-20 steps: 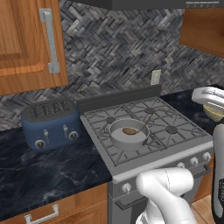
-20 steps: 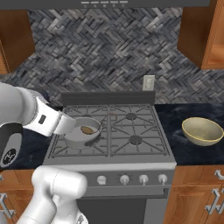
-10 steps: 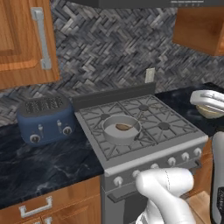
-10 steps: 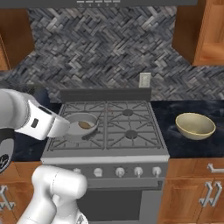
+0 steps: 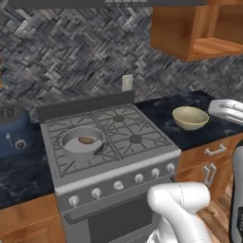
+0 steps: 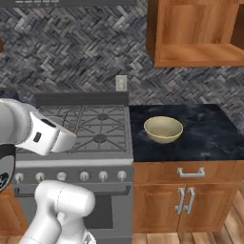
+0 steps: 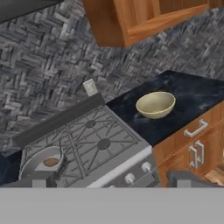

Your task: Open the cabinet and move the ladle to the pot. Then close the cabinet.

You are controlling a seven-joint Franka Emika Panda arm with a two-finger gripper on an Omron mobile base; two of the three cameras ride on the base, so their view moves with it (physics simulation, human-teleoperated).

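The grey pot (image 5: 76, 153) sits on the stove's front left burner, with the small brown ladle (image 5: 86, 140) lying inside it. The hand view shows the same pot (image 7: 29, 165) and ladle (image 7: 51, 162) at lower left. The wall cabinet (image 5: 190, 28) hangs at upper right, above the counter, and its plain wooden inside (image 6: 195, 33) shows; I cannot make out its door. My gripper (image 7: 111, 181) hovers high over the stove front, open and empty, well away from pot and cabinet (image 7: 131, 17).
A beige bowl (image 5: 190, 117) stands on the dark counter (image 6: 209, 138) right of the stove (image 5: 118, 137). A blue toaster (image 5: 12, 130) is at the far left. Low cabinets with silver handles (image 6: 190, 172) run under the counter. My white arm (image 6: 33, 133) crosses the stove's left side.
The whole scene has slid left in both base views, so the base has driven right. The open wall cabinet and the bowl have come more fully into view. The ladle stays in the pot.
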